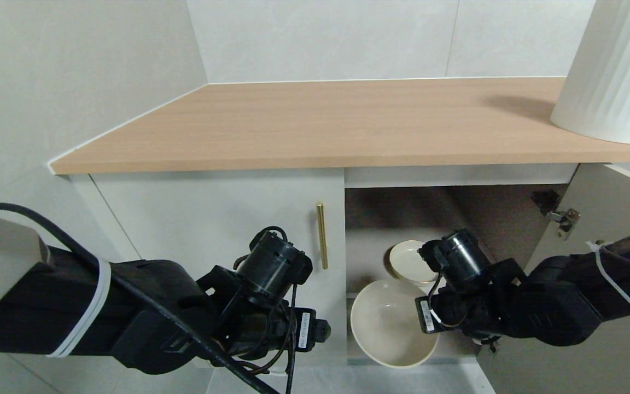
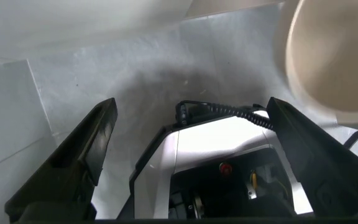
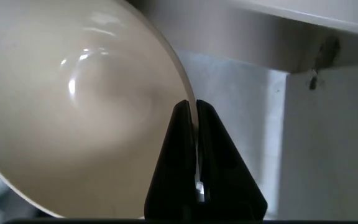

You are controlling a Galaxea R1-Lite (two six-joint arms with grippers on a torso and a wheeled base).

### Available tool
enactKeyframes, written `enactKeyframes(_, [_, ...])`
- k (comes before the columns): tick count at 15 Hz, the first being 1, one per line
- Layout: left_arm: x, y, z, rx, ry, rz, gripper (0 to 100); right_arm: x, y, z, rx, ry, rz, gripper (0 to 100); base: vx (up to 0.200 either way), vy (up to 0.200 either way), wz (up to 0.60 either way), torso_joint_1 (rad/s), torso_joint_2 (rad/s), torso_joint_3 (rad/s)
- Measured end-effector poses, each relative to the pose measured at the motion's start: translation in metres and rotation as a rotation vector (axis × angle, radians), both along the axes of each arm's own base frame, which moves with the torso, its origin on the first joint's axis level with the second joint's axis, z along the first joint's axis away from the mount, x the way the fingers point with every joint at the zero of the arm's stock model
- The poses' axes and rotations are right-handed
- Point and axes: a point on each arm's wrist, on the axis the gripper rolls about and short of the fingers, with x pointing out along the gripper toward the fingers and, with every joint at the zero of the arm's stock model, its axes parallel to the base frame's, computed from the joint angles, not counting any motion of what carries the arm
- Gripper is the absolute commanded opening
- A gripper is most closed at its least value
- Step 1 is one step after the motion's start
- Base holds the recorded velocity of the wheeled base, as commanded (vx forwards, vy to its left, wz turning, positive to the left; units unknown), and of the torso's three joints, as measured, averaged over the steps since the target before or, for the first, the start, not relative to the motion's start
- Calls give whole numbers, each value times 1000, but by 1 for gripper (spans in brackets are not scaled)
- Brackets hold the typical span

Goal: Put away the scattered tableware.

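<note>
A large cream bowl hangs tilted at the mouth of the open lower cabinet; my right gripper is shut on its rim, one finger on each side of the wall. The same bowl takes up most of the right wrist view. Deeper on the cabinet shelf sits a small cream dish. My left gripper is held low in front of the closed left door, open, nothing between its fingers; the bowl's edge shows beyond it.
The cabinet's right door stands swung open beside my right arm. A gold bar handle is on the closed left door. On the wooden countertop a white ribbed container stands at the far right.
</note>
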Motion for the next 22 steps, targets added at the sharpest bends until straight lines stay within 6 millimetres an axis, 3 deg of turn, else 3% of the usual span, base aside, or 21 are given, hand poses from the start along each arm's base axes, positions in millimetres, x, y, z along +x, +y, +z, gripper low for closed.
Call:
enactKeyframes(5, [0,0,2,-4,-5,-1,100,53,-22,11,212,-46,-310,0,0,0,0,0,0,0])
enactKeyframes(8, [-1,0,2,-5,-6,-1,100,69,-29,10,266,-54,-387,0,0,0,0,0,0,0])
enactKeyframes(22, [-1,2,2,-2,-3,1,100,116,-58,-12,228,-104,-575,0,0,0,0,0,0,0])
